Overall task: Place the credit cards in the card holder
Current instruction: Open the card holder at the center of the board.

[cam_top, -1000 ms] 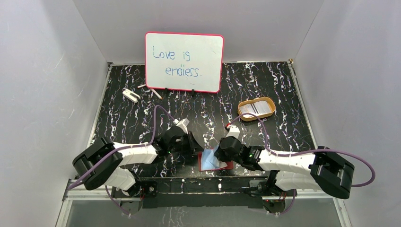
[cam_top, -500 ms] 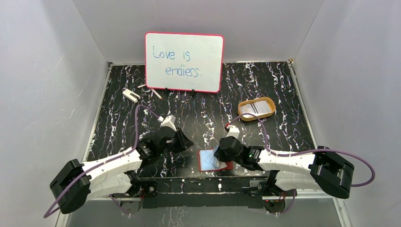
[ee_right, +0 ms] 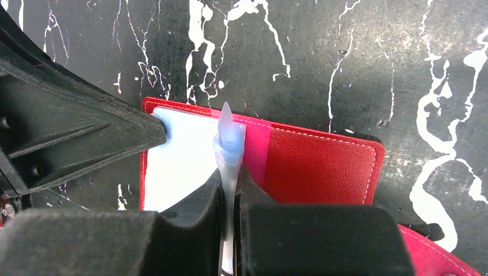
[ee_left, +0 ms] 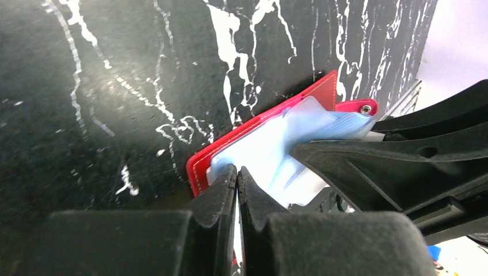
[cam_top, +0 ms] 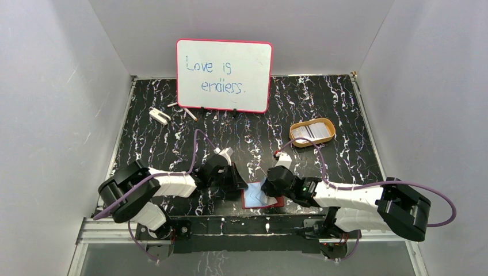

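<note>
Far beyond the left gripper [ee_left: 237,171] and off to its left, a pink-framed whiteboard [cam_top: 224,75] stands on the worktop [cam_top: 345,103]. It reads "Love is endless." in blue marker. No other lettering can be made out.

The left gripper's jaws are pressed together. A thin pale sliver shows in the seam between them, but I cannot tell whether anything is pinched there. Its tips sit at the far left corner of the open card holder [ee_right: 322,167], touching the pale sheet that lies flat on the holder's left half. I take that sheet for one of the holder's soft plastic sleeves.

Just to the right, and almost touching the left gripper, the right gripper [ee_right: 229,172] is clamped on the holder's bluish pocket lining [ee_right: 229,129]. It holds the lining pinched upright, so the lining pokes out past the tips.

Well beyond the right gripper and to its right is an orange-rimmed tray [cam_top: 292,127], which seems to hold the cards.

The cards should be light, stiff and slick. One lying flat offers little to pinch, so it is better nudged by a corner or taken along a short edge that stands free. The lining looks soft and floppy, and the pocket would likely fall shut if it were let go. The holder itself is light and may skate on the smooth worktop unless it is pinned.
</note>
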You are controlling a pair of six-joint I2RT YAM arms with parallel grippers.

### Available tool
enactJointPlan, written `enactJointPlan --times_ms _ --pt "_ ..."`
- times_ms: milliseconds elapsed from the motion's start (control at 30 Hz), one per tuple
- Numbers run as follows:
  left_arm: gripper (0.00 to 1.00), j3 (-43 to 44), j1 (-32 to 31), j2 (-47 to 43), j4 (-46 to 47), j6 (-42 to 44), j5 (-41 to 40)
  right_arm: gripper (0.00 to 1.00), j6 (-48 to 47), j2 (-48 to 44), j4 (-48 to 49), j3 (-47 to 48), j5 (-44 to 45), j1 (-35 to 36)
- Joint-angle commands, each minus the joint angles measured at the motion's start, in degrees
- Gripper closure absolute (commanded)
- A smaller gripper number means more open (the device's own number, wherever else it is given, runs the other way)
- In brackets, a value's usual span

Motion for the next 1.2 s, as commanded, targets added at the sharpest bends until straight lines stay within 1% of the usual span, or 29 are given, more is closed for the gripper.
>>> enactJointPlan --times_ms 0,67,133,200,267,367,433,500,533,600,633,700,767,867,900,1033,1167 --pt "0.97 1.67 -0.31 3.31 5.53 0.33 3.38 0.84 0.57 -0.57 -2.57 2.05 1.87 -0.05" --pt "1.00 1.57 -0.33 4.51 5.52 0.27 3.05 0.83 0.78 -1.11 -3.93 2.11 2.17 -0.01" --pt "1.00 1.13 -0.32 5.04 4.22 -0.09 1.32 0.79 1.44 -1.82 -7.48 2.72 2.92 -0.01" --pt "1.00 0.70 -0.32 5.26 2.50 -0.06 -0.11 0.72 3.25 -3.37 -13.54 3.82 4.78 0.00" --pt "1.00 0.18 -0.28 5.22 1.14 0.04 -1.28 0.61 5.15 -5.85 -20.37 4.48 6.63 -0.02" --pt "1.00 -0.74 -0.33 4.97 0.30 0.23 -2.18 0.48 6.63 -11.00 -30.42 6.23 10.17 0.00" --pt "1.00 -1.33 -0.29 4.85 0.57 0.25 -2.35 0.45 5.02 -15.13 -34.10 8.31 10.68 -0.05" --pt "1.00 -1.65 -0.35 4.84 0.89 0.12 -2.38 0.42 0.25 -19.25 -33.04 10.02 9.25 -0.01" --pt "1.00 -1.74 -0.34 4.97 1.11 0.04 -2.29 0.42 -3.01 -20.83 -30.35 10.61 7.45 -0.03" --pt "1.00 -1.63 -0.28 5.34 1.58 -0.12 -2.01 0.41 -8.75 -22.14 -23.27 11.45 1.21 -0.01" --pt "1.00 -1.58 -0.29 5.52 1.74 -0.17 -1.93 0.42 -10.55 -21.39 -19.95 11.95 -2.03 0.00" --pt "1.00 -1.42 -0.31 5.64 1.93 -0.27 -1.74 0.42 -12.62 -16.80 -14.20 13.95 -9.01 0.03" --pt "1.00 -1.48 -0.33 5.49 1.99 -0.35 -1.93 0.42 -12.57 -9.98 -12.73 16.47 -12.02 0.51" --pt "1.00 -1.78 -0.33 4.93 1.88 -0.46 -2.19 0.45 -11.39 -2.12 -11.06 18.19 -10.24 1.39" --pt "1.00 -1.90 -0.29 4.75 1.67 -0.51 -2.36 0.45 -10.58 -0.97 -10.14 18.06 -9.20 1.40" --pt "1.00 -2.89 -0.29 3.71 1.10 -0.99 -2.89 0.47 -7.88 1.25 -7.04 15.39 -4.66 1.36" --pt "1.00 -3.40 -0.34 2.42 0.00 -1.01 -3.49 0.50 -5.34 0.80 -7.59 11.39 -1.46 1.19"
